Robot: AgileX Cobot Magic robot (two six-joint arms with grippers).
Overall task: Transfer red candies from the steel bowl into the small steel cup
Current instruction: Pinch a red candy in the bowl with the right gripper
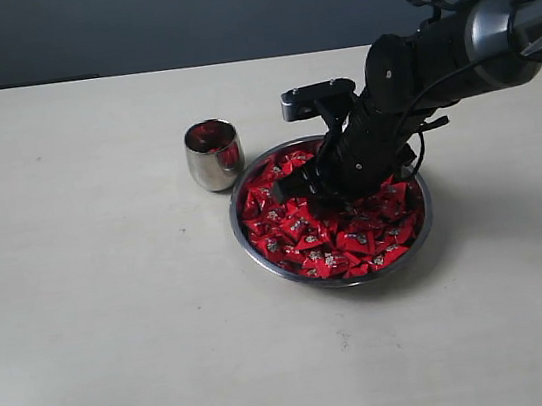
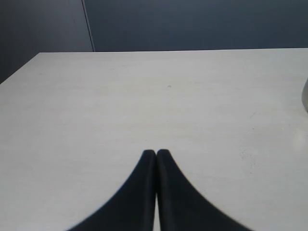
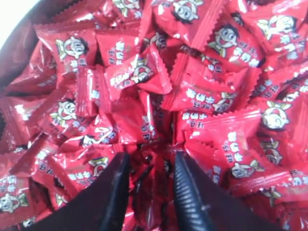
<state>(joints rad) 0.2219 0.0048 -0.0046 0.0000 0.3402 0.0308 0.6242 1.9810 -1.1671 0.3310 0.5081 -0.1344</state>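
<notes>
Exterior view, nearest first: open tabletop stretches across the front, with wide room at six and nine o'clock of the steel bowl. The bowl sits right of centre, heaped with red candies up to its thin rim. The right gripper reaches in from two o'clock and presses into the heap near its middle. In the right wrist view its fingers stand a little apart with red wrappers in the gap; whether they clamp one cannot be told. The small steel cup stands upright at ten o'clock of the bowl, just beside the rim. Beyond it the table runs to its far edge at twelve o'clock. The left gripper is clenched on nothing, over bare table.
</notes>
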